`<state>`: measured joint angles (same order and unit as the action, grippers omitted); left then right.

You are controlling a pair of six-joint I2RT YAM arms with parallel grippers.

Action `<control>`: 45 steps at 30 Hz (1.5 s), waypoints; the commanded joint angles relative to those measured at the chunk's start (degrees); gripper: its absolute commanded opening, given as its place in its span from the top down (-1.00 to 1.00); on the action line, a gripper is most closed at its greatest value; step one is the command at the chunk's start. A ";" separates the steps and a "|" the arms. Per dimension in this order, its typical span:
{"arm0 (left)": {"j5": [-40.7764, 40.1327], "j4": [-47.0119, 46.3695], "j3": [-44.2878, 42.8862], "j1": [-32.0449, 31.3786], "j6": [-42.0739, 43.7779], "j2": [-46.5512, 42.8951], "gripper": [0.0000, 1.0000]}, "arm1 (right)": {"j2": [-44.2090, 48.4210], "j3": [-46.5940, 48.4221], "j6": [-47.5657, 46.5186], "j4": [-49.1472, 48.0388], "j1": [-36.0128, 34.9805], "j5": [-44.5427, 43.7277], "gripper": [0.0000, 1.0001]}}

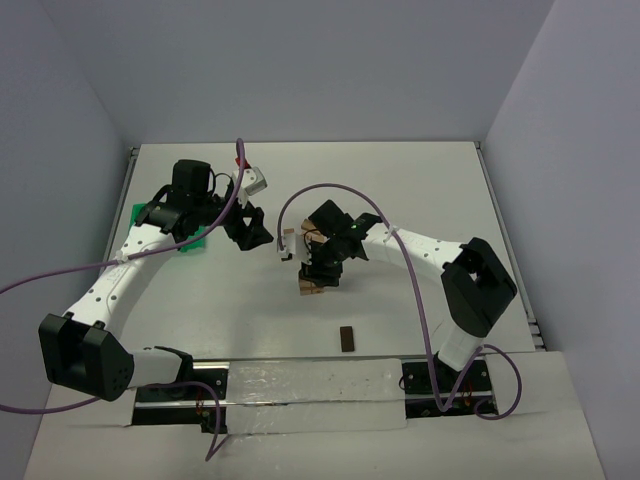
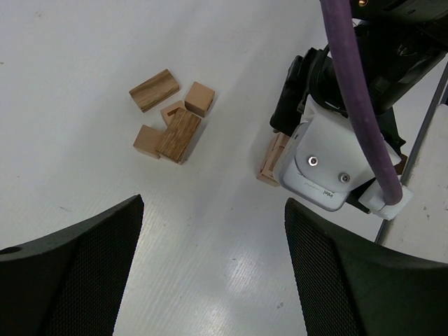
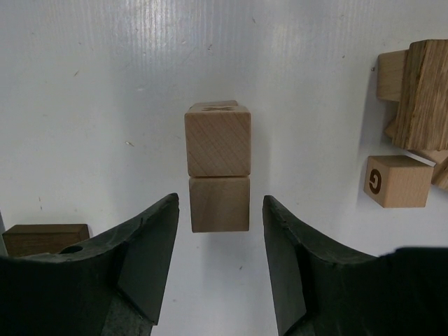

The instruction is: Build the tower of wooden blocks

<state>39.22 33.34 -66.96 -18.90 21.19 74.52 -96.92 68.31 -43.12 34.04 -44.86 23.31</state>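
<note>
The tower (image 3: pixel 218 171) shows two light-tan block tops side by side, the farther one a little higher and marked X on its side. My right gripper (image 3: pixel 220 204) is open astride the lower block, with a gap between each finger and the wood. In the top view the right gripper (image 1: pixel 325 262) hides most of the tower (image 1: pixel 312 288). Several loose wood blocks (image 2: pixel 171 120) lie in a small heap on the white table. My left gripper (image 2: pixel 213 206) hangs open over bare table, holding nothing, near that heap and left of the right arm.
A cube marked G (image 3: pixel 395 180) and larger grained blocks (image 3: pixel 422 91) lie right of the tower. A dark brown block (image 1: pixel 347 339) lies toward the near edge and shows beside the left finger (image 3: pixel 45 238). A green bin (image 1: pixel 193 241) is partly hidden under the left arm.
</note>
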 commanded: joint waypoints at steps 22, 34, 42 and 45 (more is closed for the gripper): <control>2.35 -0.80 -0.98 2.38 -0.80 -1.14 -0.99 | 20.69 -2.05 4.95 1.36 2.53 3.66 -0.99; -2.83 -0.97 -2.62 3.40 3.74 4.57 -0.90 | 32.90 -10.41 10.74 -0.09 24.52 11.31 -0.99; -1.03 -4.36 -5.35 2.43 10.15 14.31 -0.74 | 36.06 -15.64 14.82 -4.33 28.71 10.91 -0.99; -1.10 -5.21 -5.70 0.57 13.73 16.67 -0.73 | 34.99 -15.20 15.57 -4.34 29.87 11.47 -0.99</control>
<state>36.47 31.80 -69.25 -16.17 28.57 89.25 -62.37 52.81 -30.20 33.20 -16.55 33.00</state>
